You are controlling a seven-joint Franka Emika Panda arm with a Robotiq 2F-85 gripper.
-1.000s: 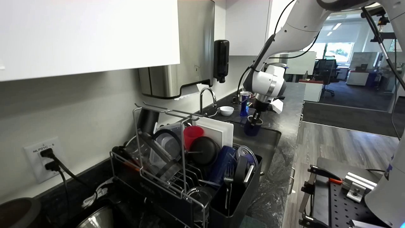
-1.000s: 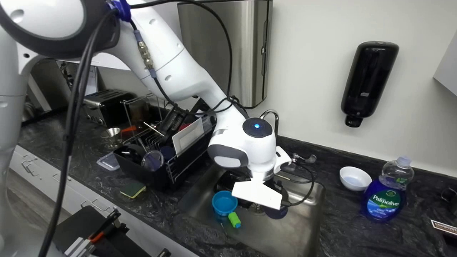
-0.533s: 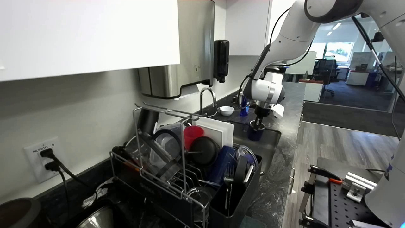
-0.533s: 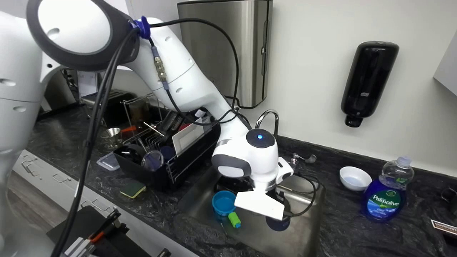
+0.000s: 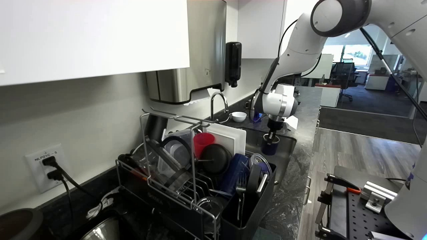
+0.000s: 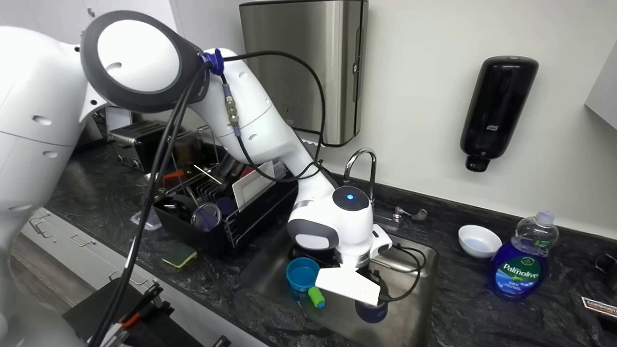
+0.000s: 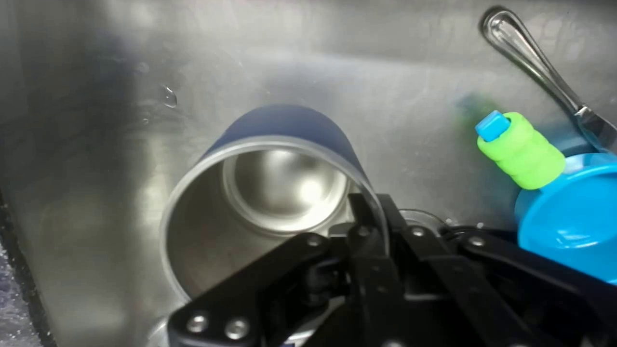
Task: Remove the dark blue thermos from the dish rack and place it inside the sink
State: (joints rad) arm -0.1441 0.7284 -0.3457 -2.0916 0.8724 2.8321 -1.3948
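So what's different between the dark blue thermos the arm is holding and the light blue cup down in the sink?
Color: the dark blue thermos is navy outside but silvery inside, while the light blue cup is bright blue inside and out.
Hold: the tool grips the thermos by its wall; the cup sits in the sink, not gripped.
Shared: both have round, open tops.

Place: office kitchenette
Counter: sink, loaded dish rack, toaster, dish soap
Wall: steel dispenser, black soap dispenser
Beyond counter: desk chair, bright window
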